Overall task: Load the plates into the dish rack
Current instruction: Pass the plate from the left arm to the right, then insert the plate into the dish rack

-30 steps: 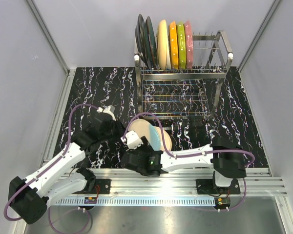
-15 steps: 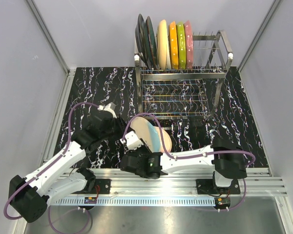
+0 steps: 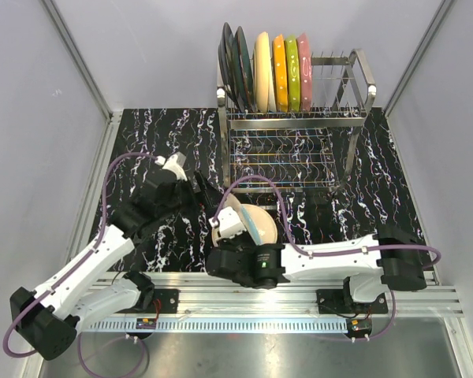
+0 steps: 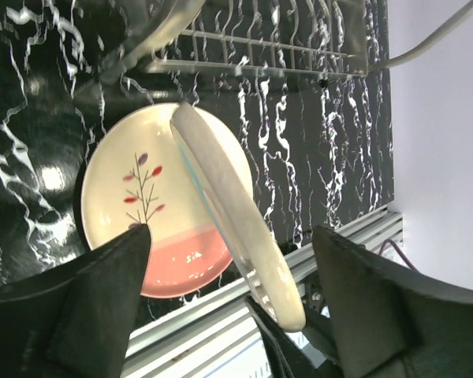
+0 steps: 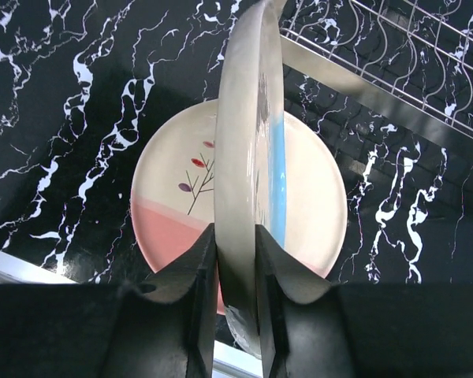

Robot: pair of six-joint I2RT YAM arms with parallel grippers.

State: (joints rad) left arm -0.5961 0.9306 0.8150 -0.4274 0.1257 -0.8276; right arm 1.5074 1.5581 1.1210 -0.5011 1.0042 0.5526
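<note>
My right gripper (image 5: 235,236) is shut on the lower rim of a cream plate with a pale blue band (image 5: 248,142), holding it on edge just above the table (image 3: 251,222). Under it a cream-and-pink plate with a sprig (image 5: 169,201) lies flat on the table (image 4: 142,205). My left gripper (image 4: 232,236) stands wide open, one finger on either side of the held plate (image 4: 221,205) and apart from it; in the top view it (image 3: 199,186) is left of that plate. The dish rack (image 3: 299,120) stands at the back with several plates (image 3: 264,75) upright in its left half.
The rack's right-hand tines (image 3: 335,83) hold nothing. The rack's lower wire shelf (image 5: 378,75) is close behind the held plate. An aluminium rail (image 3: 299,283) runs along the near edge, and grey walls close in both sides of the black marbled table (image 3: 150,150).
My left gripper has opened wide and drawn back to the upper left, off the plate. My right gripper has shut on the plate's rim and now carries it alone, shifted slightly right.
</note>
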